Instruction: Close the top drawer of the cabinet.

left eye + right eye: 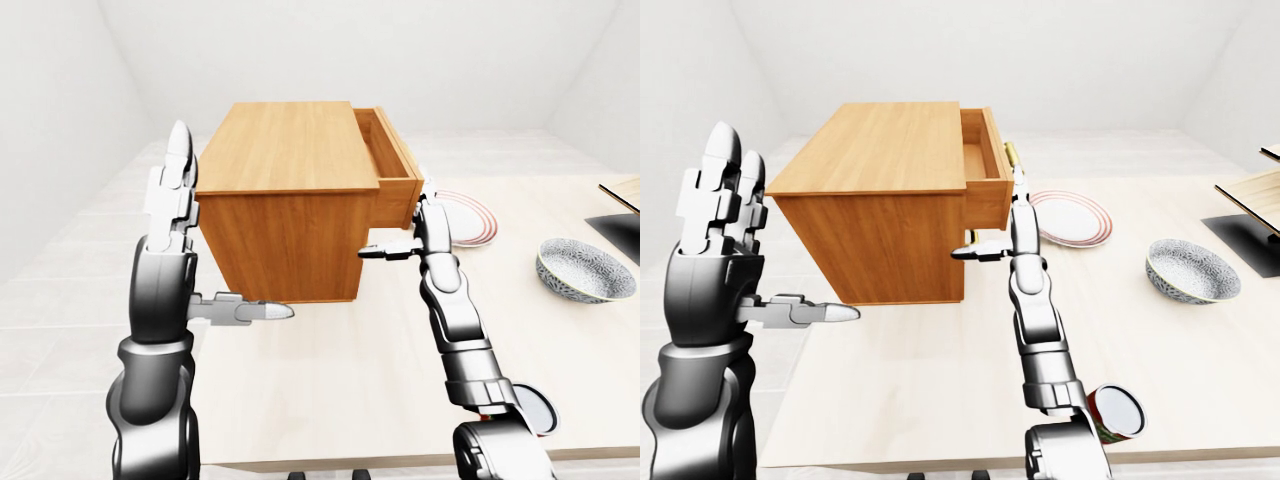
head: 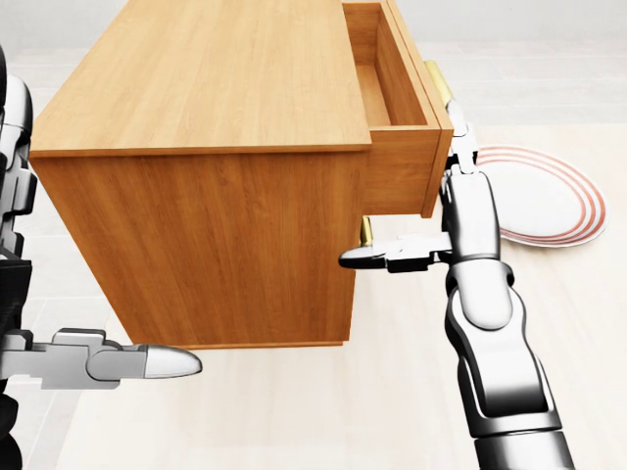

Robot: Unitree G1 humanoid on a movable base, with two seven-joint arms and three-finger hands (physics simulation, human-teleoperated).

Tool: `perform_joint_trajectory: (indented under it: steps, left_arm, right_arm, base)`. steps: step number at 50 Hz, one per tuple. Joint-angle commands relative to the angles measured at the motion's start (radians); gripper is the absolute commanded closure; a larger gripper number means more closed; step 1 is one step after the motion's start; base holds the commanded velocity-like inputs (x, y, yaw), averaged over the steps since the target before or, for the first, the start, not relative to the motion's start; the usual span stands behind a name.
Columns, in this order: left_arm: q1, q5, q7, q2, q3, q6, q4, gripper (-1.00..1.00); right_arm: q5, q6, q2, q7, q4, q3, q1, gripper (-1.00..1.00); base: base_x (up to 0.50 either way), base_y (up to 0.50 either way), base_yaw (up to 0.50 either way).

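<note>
A wooden cabinet (image 1: 285, 215) stands on the light table (image 1: 330, 380). Its top drawer (image 2: 402, 108) is pulled out toward the right of the view and looks empty, with a brass handle (image 2: 438, 83) on its front. My right hand (image 2: 416, 235) is open. Its fingers (image 2: 460, 157) point up along the drawer's front face, and its thumb (image 2: 377, 258) reaches left under the drawer. My left hand (image 1: 780, 235) is open and raised at the cabinet's left side, apart from it and empty.
A white plate with red rings (image 1: 470, 215) lies just right of the drawer. A patterned bowl (image 1: 585, 270) sits farther right. A red can (image 1: 1118, 412) stands by my right forearm near the table's bottom edge. A dark flat object (image 1: 620, 235) is at the right edge.
</note>
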Motion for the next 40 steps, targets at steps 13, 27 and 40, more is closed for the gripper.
perform_joint_trajectory:
  steps: [13, 27, 40]
  left_arm:
    - [0.003, -0.010, -0.001, -0.007, 0.007, 0.000, 0.002, -1.00]
    - [0.001, -0.003, -0.007, -0.006, 0.004, 0.000, 0.001, -1.00]
    - [0.002, -0.003, -0.011, -0.007, 0.005, 0.000, 0.002, -1.00]
  right_arm:
    - [-0.085, 0.000, 0.103, 0.069, -0.062, 0.124, -0.016, -1.00]
    - [-0.134, 0.000, 0.160, 0.082, 0.037, 0.169, -0.037, -1.00]
    - [-0.171, 0.000, 0.208, 0.100, 0.088, 0.197, -0.052, -1.00]
  base:
    - [0.00, 0.00, 0.00]
    - [0.00, 0.00, 0.00]
    - [0.00, 0.00, 0.00]
